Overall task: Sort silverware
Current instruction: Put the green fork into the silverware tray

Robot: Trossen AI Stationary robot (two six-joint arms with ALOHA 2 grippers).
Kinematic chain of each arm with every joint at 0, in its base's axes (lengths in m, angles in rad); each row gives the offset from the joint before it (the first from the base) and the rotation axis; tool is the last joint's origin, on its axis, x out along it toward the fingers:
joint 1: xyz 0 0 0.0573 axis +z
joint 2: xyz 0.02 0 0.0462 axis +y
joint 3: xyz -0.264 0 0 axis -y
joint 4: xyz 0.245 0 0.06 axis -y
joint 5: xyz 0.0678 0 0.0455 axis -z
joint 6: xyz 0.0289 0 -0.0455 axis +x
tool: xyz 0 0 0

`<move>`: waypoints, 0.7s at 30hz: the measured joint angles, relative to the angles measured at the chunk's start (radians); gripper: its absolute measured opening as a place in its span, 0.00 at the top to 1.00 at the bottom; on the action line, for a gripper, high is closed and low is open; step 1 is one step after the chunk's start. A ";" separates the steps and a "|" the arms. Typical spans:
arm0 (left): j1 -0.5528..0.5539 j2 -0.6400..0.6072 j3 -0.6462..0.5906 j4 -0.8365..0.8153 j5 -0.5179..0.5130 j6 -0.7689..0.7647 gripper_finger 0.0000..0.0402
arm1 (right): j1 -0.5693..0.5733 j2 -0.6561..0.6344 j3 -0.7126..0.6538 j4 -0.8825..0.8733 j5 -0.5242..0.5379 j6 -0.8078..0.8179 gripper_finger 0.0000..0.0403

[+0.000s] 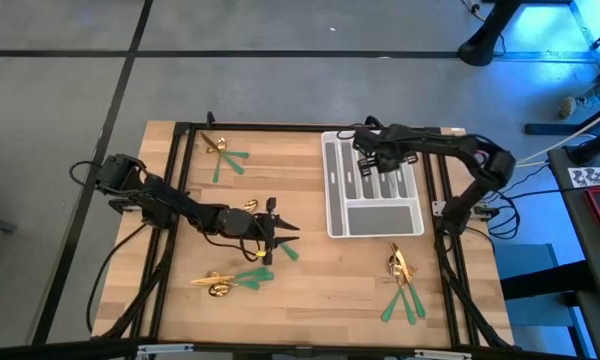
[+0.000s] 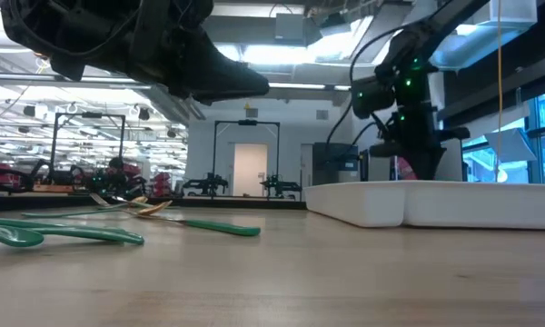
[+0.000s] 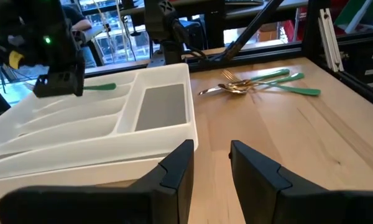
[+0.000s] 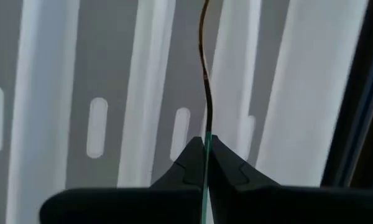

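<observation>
My right gripper (image 1: 370, 162) hangs over the far end of the grey-white slotted tray (image 1: 340, 215), pointing steeply down and shut on one piece of silverware (image 4: 204, 74) with a gold head and a green handle. My left gripper (image 3: 211, 155) hovers above the table's middle, open and empty, aimed toward the tray (image 3: 155, 134). Other silverware lies flat on the wood in loose groups: far left (image 1: 225, 157), near left (image 1: 235, 281), just beside the left gripper (image 1: 285, 250) and near right (image 1: 404, 282). My right gripper pinches the piece's green handle (image 4: 206, 142) between its two fingertips, seen edge-on as a thin line. Its gold part reaches away from the fingers over the tray's long slots. In the left wrist view a green end (image 3: 101, 87) sticks out level beside the gripper, above the tray.
Black frame rails (image 1: 185, 150) border the wooden top on the left, far and right sides. The near-right group of silverware (image 3: 255, 84) lies beyond the left gripper's fingers. That group lies between the tray and the near edge.
</observation>
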 joint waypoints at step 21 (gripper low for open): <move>0.000 0.000 0.000 0.006 0.000 -0.017 0.76 | -0.003 0.099 0.001 0.066 0.011 0.044 0.98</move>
